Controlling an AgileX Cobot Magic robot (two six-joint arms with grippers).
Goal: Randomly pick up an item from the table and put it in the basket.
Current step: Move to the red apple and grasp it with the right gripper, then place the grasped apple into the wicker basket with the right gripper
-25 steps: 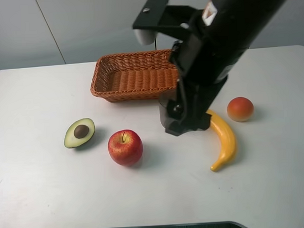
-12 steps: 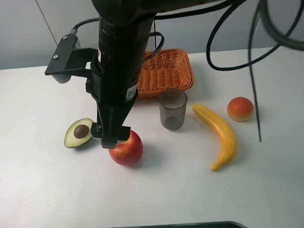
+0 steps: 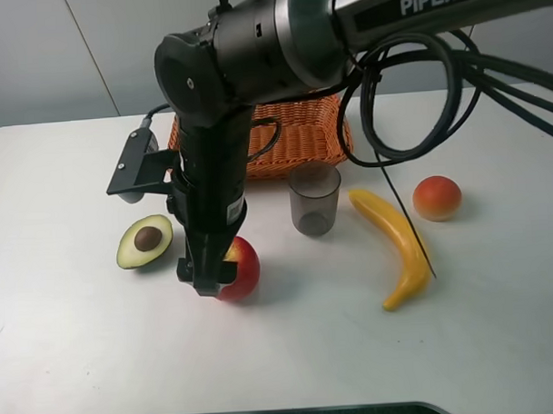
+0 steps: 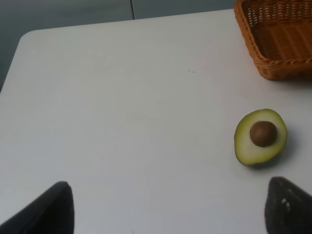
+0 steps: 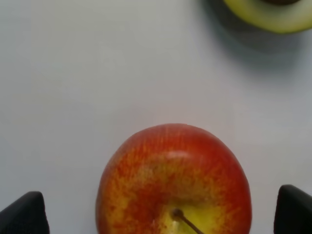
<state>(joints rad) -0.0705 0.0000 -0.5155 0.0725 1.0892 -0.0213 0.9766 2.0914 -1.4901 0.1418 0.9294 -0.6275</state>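
The red apple (image 3: 242,267) with yellowish streaks lies on the white table (image 3: 73,359), in front of the wicker basket (image 3: 297,138). My right gripper (image 3: 206,280) has reached across from the right and stands directly over the apple, hiding its left part. In the right wrist view the apple (image 5: 175,178) lies between the two dark fingertips (image 5: 22,214), which stand wide apart; the right gripper (image 5: 158,217) is open. My left gripper (image 4: 170,217) is open and empty over bare table; its wrist view shows the basket's corner (image 4: 278,44).
A halved avocado (image 3: 144,241) lies just left of the apple and shows in the left wrist view (image 4: 261,136). A grey cup (image 3: 314,198), a banana (image 3: 398,244) and an orange-red peach-like fruit (image 3: 437,198) lie to the right.
My right arm has swung from above the cup to the left and come down over the apple. The apple and other fruit have not moved.
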